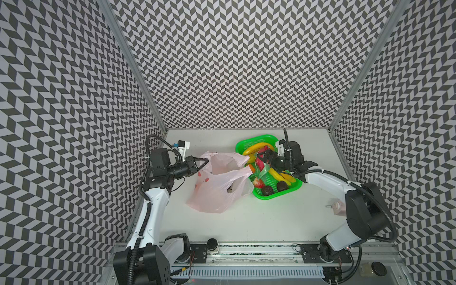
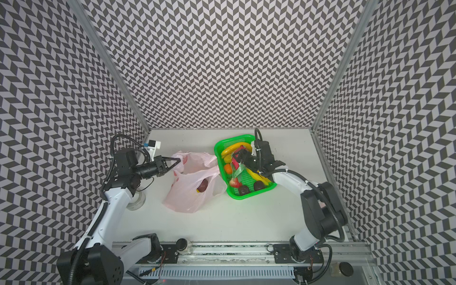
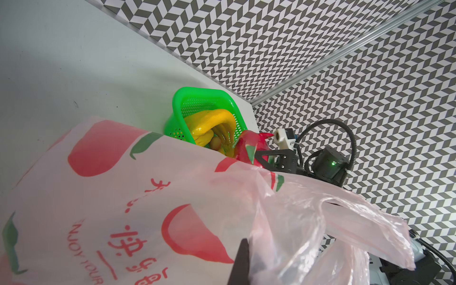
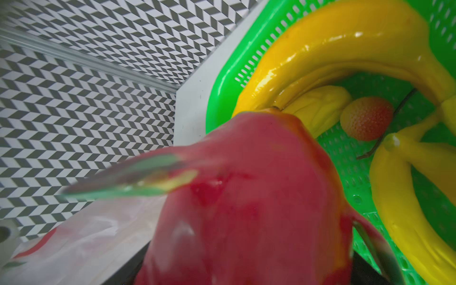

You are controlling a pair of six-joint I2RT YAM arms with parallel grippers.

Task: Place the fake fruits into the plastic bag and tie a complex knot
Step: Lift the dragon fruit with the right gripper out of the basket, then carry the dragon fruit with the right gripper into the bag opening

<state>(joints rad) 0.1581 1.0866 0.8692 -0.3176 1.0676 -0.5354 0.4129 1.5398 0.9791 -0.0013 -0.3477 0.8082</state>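
Observation:
The pale-pink plastic bag [image 1: 217,195] [image 2: 187,197] stands open on the table with a dark red-purple ball [image 2: 202,185] inside. My left gripper [image 1: 203,162] [image 2: 177,161] is shut on the bag's far-left rim [image 3: 271,222] and holds it up. My right gripper [image 1: 263,158] [image 2: 240,158] grips the pink dragon fruit [image 1: 259,164] [image 2: 236,163] [image 4: 246,209] above the green basket's [image 1: 271,196] left side, next to the bag's mouth. Bananas [image 1: 256,148] [image 4: 333,44], an orange [image 2: 228,169] and two dark balls [image 1: 267,190] [image 1: 282,185] lie in the basket. No knot shows.
A clear tape roll [image 2: 137,199] sits by the left arm's elbow. A small pump bottle [image 1: 336,207] stands near the right arm. A black knob [image 1: 212,244] sits on the front rail. Patterned walls close in on three sides.

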